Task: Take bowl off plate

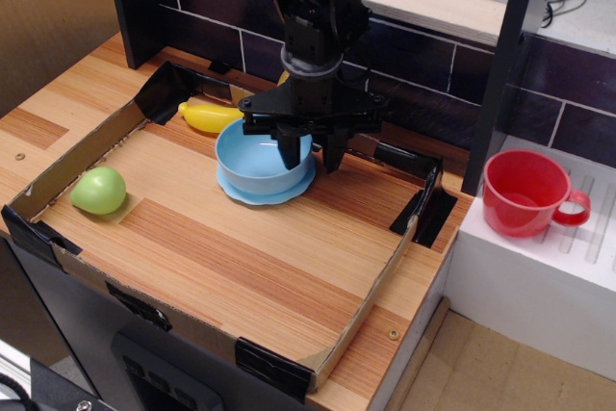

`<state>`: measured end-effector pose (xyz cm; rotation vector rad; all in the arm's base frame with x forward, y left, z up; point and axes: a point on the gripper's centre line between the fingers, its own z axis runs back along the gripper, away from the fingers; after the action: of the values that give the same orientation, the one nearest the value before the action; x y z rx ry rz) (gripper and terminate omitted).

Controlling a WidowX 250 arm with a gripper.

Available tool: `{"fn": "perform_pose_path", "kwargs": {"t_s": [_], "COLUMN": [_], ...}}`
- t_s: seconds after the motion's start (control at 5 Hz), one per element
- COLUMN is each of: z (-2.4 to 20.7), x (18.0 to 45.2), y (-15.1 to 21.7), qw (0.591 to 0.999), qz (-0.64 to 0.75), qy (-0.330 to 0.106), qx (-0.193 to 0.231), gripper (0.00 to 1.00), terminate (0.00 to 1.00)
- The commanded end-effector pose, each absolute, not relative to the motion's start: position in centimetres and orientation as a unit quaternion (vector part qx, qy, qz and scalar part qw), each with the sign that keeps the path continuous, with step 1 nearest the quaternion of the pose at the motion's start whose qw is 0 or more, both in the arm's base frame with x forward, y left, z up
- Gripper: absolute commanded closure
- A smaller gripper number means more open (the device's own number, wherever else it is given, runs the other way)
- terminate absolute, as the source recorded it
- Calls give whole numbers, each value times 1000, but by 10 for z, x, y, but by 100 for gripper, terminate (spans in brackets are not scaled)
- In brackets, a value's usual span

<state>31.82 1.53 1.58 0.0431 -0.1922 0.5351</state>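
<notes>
The robot arm (306, 2) is black all over, with a matte, slightly scuffed finish that catches dull grey highlights. Its upper part is bulky and built of rounded joint housings stacked against each other, with what look like dark cables or ridged edges along the side, too blurred to tell apart. Below this sits a short cylindrical wrist ringed by a lighter grey band. Under the band a wide, flat black crossbar forms the body of the tool (310, 153), with angular ends. Two narrow black fingers (291, 152) come off the bar, straight-sided and tapering toward blunt tips. No markings can be made out, but small screw heads can, on the crossbar.
</notes>
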Motion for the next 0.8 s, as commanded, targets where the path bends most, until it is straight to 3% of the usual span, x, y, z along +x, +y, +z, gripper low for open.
{"fn": "perform_pose_path", "kwargs": {"t_s": [0.0, 0.4, 0.6], "z": [43, 81, 73], "x": [329, 300, 264], "y": [21, 13, -5], "qw": [952, 950, 963], "qz": [277, 272, 245], "qy": [-132, -151, -109], "qx": [14, -19, -28], "gripper": [100, 100, 100], "terminate": [0, 0, 0]}}
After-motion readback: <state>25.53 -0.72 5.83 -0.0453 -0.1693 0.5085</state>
